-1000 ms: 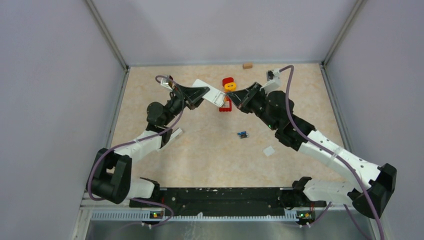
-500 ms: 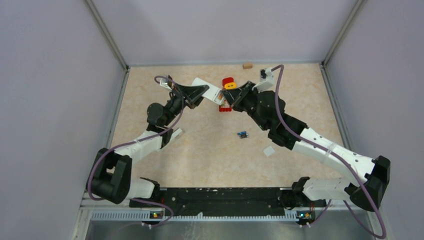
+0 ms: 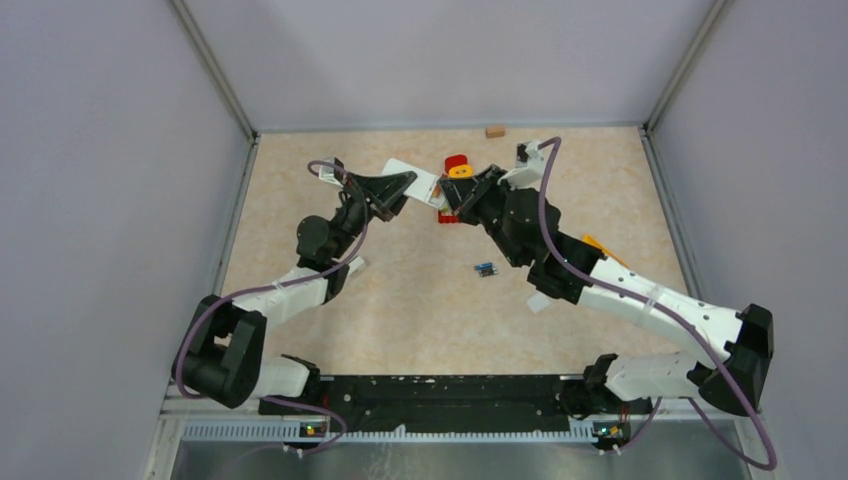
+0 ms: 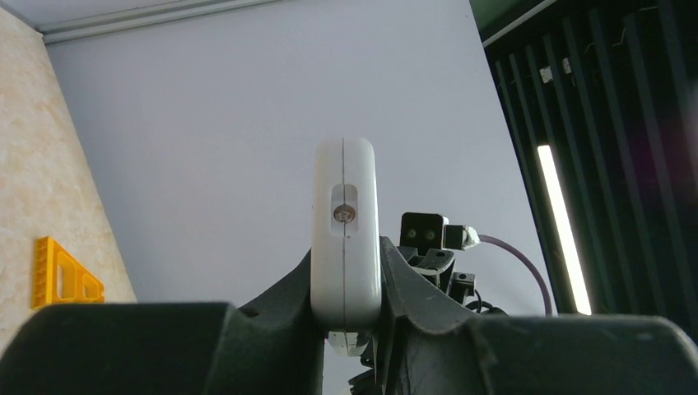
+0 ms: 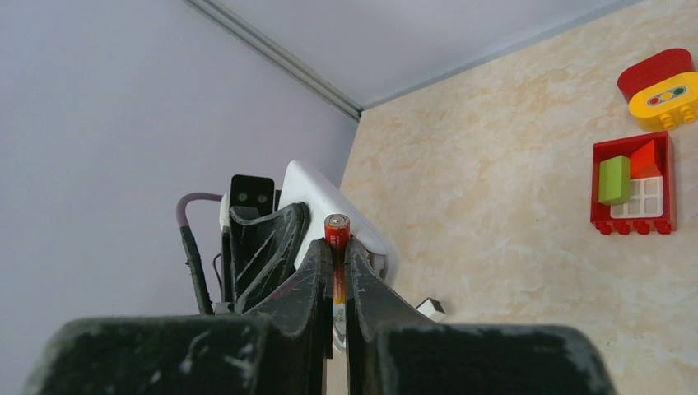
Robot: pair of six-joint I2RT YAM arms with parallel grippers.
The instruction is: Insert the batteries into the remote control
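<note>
My left gripper [image 3: 398, 190] is shut on the white remote control [image 3: 417, 180] and holds it above the table at the back middle. In the left wrist view the remote [image 4: 346, 230] stands edge-on between the jaws [image 4: 346, 284]. My right gripper [image 3: 452, 195] is shut on a reddish-brown battery [image 5: 337, 239], with its tip right at the remote's end [image 5: 329, 202]. Its jaws grip the cell near its upper end [image 5: 336, 267]. Two blue and dark batteries [image 3: 485, 268] lie on the table in the middle.
A red and yellow toy block set [image 3: 455, 172] lies behind the grippers; it also shows in the right wrist view [image 5: 634, 185]. A tan block [image 3: 494, 131] sits by the back wall. A small white cover piece [image 3: 537, 300] lies under the right arm. An orange piece [image 4: 62, 273] lies at right.
My right arm has moved left and forward, bringing the reddish-brown battery up against the end of the remote. The left arm has barely moved.
</note>
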